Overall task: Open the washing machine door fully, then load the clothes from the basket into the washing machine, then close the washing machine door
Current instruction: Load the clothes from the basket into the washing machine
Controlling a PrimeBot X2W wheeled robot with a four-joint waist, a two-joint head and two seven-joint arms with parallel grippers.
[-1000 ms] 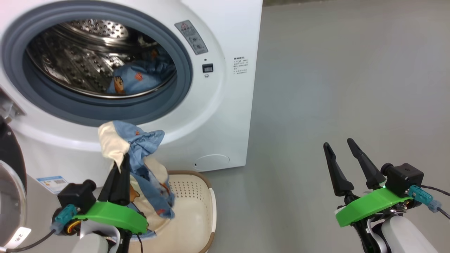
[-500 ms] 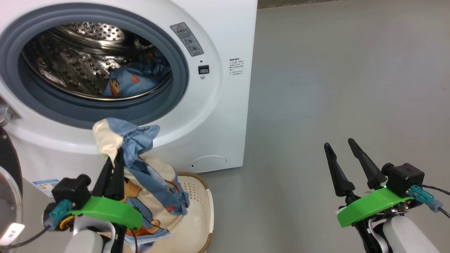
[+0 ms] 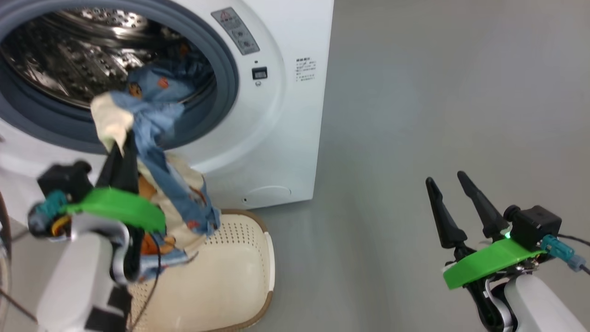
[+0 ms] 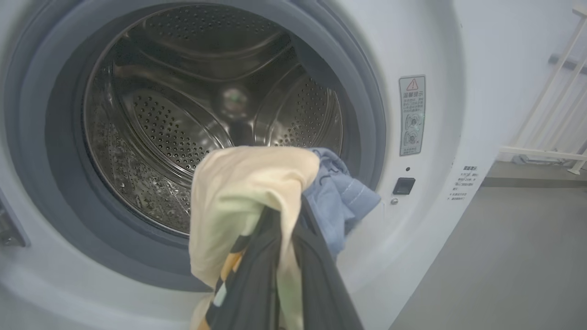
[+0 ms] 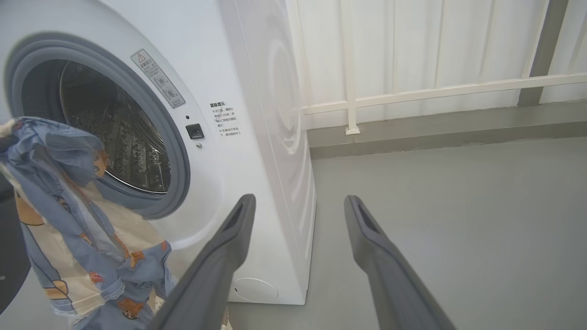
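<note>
While pinching soft blue-and-cream printed clothes point(image 3: 159, 122) in left gripper point(image 3: 120, 145), with right gripper point(image 3: 444, 177) spread, loading big white washing machine point(image 3: 286, 138). Next, likely push deeper, release.

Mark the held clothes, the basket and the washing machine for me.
clothes point(image 3: 150, 122), head view, blue fold atop the bundle.
basket point(image 3: 235, 244), head view, bare perforated inner wall.
washing machine point(image 3: 286, 138), head view, white front panel.

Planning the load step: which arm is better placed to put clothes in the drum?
Left. The left fingers are shut on the clothes, right before the washing machine's open drum. The right fingers stand open and empty, off to the side over floor.
</note>
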